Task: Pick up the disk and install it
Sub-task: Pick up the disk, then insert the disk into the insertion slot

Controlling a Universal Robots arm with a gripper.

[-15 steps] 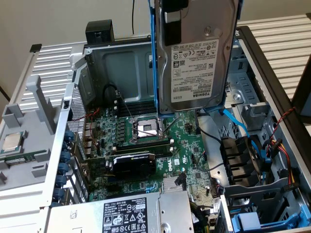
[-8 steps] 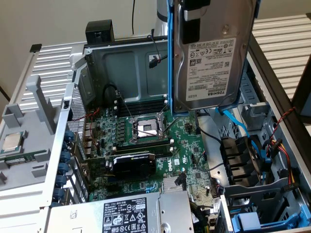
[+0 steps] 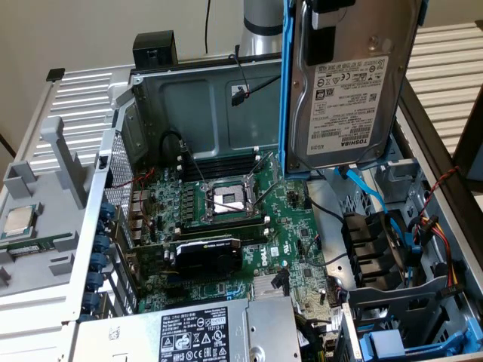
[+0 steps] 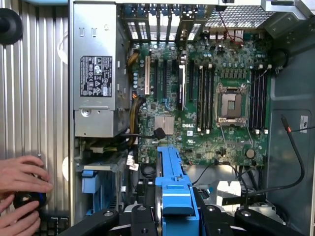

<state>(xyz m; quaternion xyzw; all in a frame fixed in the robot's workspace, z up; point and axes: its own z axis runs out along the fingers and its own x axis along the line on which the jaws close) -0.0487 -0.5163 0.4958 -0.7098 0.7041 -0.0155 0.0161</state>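
the gripper (image 4: 175,219) has the disk (image 3: 349,83) clamped and lifted clear of the open computer case (image 3: 151,98). in the exterior view the disk hangs high at the exterior view's right, upright and slightly tilted. its white toshiba label faces the camera and reads upside down, and its blue frame (image 3: 285,90) runs down the edge on the exterior view's left. the gripper's black body meets the disk at its upper end. in the wrist view the black fingers (image 4: 139,216) stand partway closed on either side of the blue frame and press against it, with the disk seen edge-on between them.

below the disk lies the green motherboard (image 3: 298,256) on the floor of the case. the processor socket (image 3: 229,200) sits near the board's middle, and a black graphics card (image 3: 207,253) lies just in front of it. the grey power-supply box (image 3: 204,332) fills the near edge of the case. at the exterior view's right are a drive bay (image 3: 392,343) with blue parts and a bundle of coloured cables (image 3: 445,249).

outside the case, at the exterior view's left, a small square processor chip (image 3: 19,220) rests on a grey tray (image 3: 45,188).

in the wrist view a person's hands (image 4: 22,176) rest on a ribbed grey surface (image 4: 29,98) beside the case. they are around a small black object (image 4: 29,199), possibly a mouse or controller; too little of it shows to be sure.
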